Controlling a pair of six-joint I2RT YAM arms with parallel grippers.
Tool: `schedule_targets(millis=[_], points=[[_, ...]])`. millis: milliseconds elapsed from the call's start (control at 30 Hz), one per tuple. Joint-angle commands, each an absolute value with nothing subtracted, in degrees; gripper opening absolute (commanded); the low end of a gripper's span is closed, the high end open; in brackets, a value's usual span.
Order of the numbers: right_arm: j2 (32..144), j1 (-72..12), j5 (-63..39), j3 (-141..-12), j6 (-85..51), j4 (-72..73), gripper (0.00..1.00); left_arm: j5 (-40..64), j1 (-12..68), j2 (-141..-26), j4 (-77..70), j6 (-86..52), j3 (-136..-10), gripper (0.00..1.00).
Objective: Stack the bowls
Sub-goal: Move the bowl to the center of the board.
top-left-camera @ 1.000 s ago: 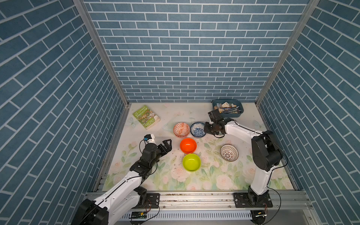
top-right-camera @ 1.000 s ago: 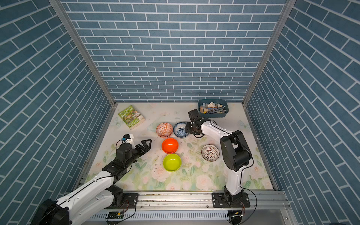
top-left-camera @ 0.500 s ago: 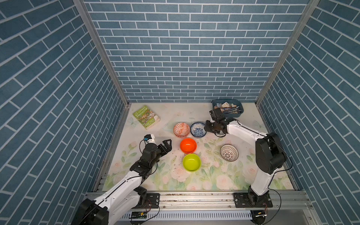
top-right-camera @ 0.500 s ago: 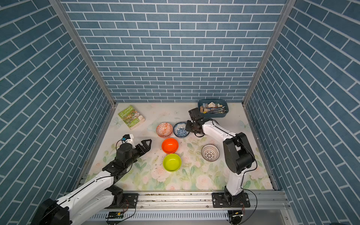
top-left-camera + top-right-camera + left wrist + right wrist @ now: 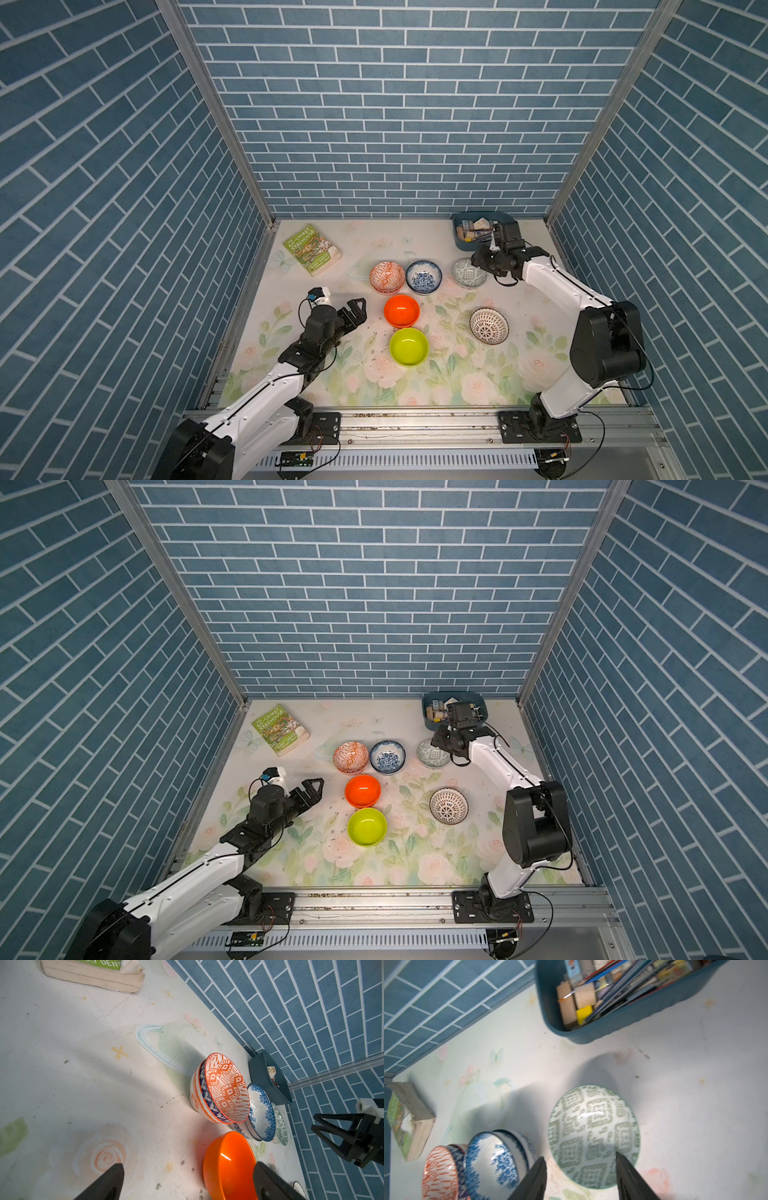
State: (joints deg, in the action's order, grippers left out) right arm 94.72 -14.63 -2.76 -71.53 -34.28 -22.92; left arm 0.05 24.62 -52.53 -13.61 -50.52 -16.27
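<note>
**Right claw [image 5: 579, 1156] released at the grey-green bowl [image 5: 468, 273]**

The right claw's fingers are about half open with nothing pinched between them. In the right wrist view one finger lies over the inside of the grey-green bowl and the other outside its rim. Whether either touches it cannot be told. That bowl sits upright on the table [image 5: 374, 241], near the blue tray [image 5: 612, 1026].

In a row beside it stand the blue floral bowl [image 5: 424, 276] and the orange patterned bowl [image 5: 387, 276]. The left wrist view shows the orange patterned bowl nested on top of two others.

Nearer the robot sit the plain orange bowl [image 5: 401, 311] and the lime-green bowl [image 5: 409, 346]. The brown-lattice bowl [image 5: 489, 326] stands alone towards the right arm.

The left claw [image 5: 360, 311] hovers fully spread and empty beside the plain orange bowl. A book [image 5: 312, 249] lies at the far left of the table.
</note>
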Motion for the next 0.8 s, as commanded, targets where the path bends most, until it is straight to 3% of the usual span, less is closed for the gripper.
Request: schedule_targets(millis=[0, 200, 767], points=[[94.5, -10.9, -3.9, -69.4, -31.0, -23.4, 0.55, -0.4, 24.7, -53.1, -12.5, -50.2, -18.0, 1.00], [97.4, -6.4, -8.5, -68.4, -29.1, -21.1, 0.49, -0.4, 24.6, -54.3, -12.3, -50.3, -18.6, 1.00], [104.8, -6.3, -11.9, -68.2, -27.9, -17.5, 0.36, -1.9, 24.7, -55.0, -12.5, -51.1, -18.5, 1.00]])
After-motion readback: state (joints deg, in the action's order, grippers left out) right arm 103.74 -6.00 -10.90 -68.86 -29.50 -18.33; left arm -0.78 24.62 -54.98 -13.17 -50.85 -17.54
